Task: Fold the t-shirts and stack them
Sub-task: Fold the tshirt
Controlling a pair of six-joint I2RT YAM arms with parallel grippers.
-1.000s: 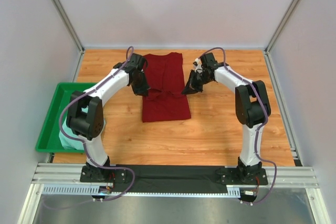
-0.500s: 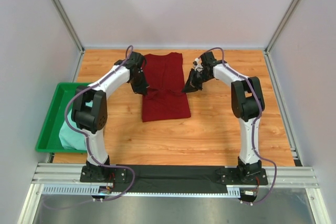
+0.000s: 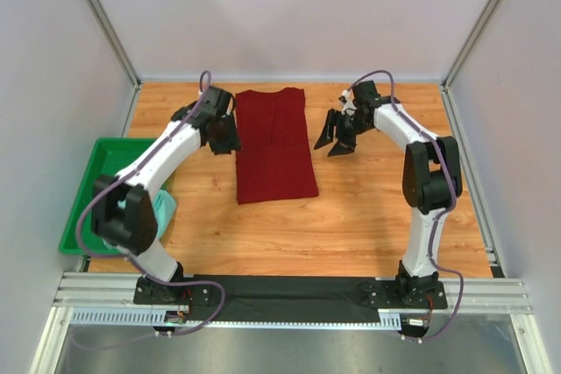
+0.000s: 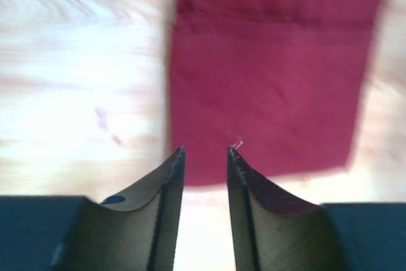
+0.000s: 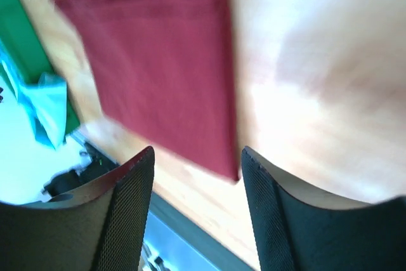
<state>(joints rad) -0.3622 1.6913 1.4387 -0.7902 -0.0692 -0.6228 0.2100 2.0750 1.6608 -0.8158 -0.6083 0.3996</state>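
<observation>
Fingers (image 4: 166, 201) of the left gripper (image 3: 221, 136) stand a little apart with nothing between them. Those of the right gripper (image 3: 337, 139) gape wider and are likewise empty. Each gripper hangs beside one long edge of the maroon t-shirt (image 3: 276, 142), the left one just off the left edge and the right one clear of the right edge. Neither touches the cloth as far as the overhead view shows.

The shirt lies flat on the wooden surface (image 3: 377, 208) as a narrow strip running away from the arm bases, its sleeves and sides apparently turned inward. That would explain why the grippers flank it with nothing held. By this reading the lengthwise fold is done and a crosswise fold, one short end onto the other, remains for this shirt.

The mint t-shirt (image 3: 163, 208) sits bunched in the green tray (image 3: 86, 186) at the left side, partly hidden by the left arm, and is not yet folded. Nothing lies between the grippers and the shirt's edges. The left arm reaching past the tray is the only crowding.
</observation>
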